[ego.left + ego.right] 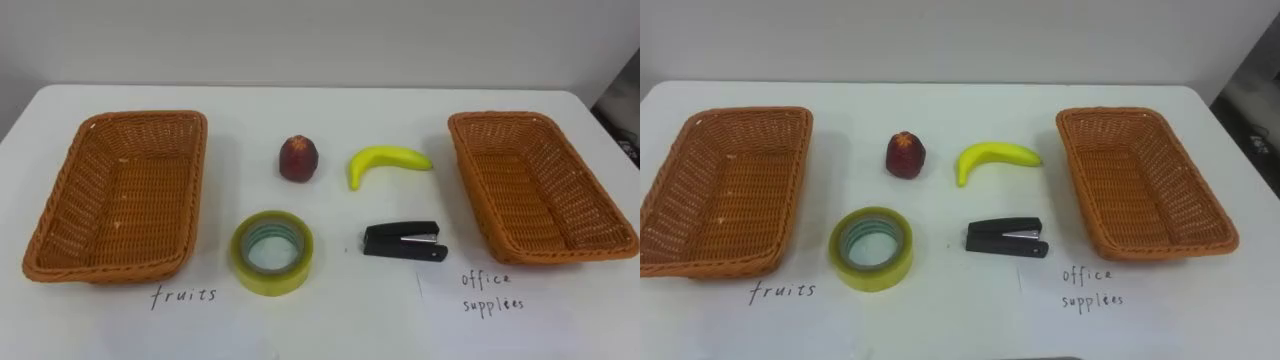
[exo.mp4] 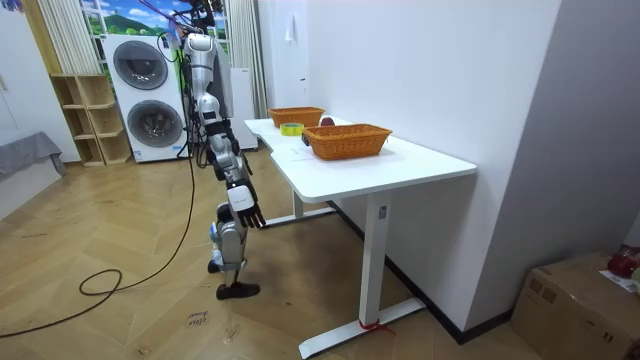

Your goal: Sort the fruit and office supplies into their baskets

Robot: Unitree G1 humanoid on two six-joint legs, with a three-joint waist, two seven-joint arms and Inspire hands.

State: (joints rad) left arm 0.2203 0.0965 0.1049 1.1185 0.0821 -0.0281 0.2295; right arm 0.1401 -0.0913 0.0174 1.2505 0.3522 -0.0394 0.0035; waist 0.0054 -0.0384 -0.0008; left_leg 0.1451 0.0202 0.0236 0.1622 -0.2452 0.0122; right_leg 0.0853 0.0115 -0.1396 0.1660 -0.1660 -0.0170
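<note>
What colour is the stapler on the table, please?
Black with a silver strip; the stapler shows best in the left eye view.

The surface [image 1: 340, 325] carries two woven baskets, the left basket [image 1: 125, 195] and the right basket [image 1: 530, 190], and two handwritten paper labels, the fruits label [image 1: 183, 295] and the office supplies label [image 1: 490, 292]. Between the baskets lie four loose items. Two are pieces of fruit, one red fruit [image 1: 298, 159] and one banana [image 1: 385, 162], and two are office supplies, one roll of tape [image 1: 272, 283] and one black stapler [image 1: 403, 241].
</note>
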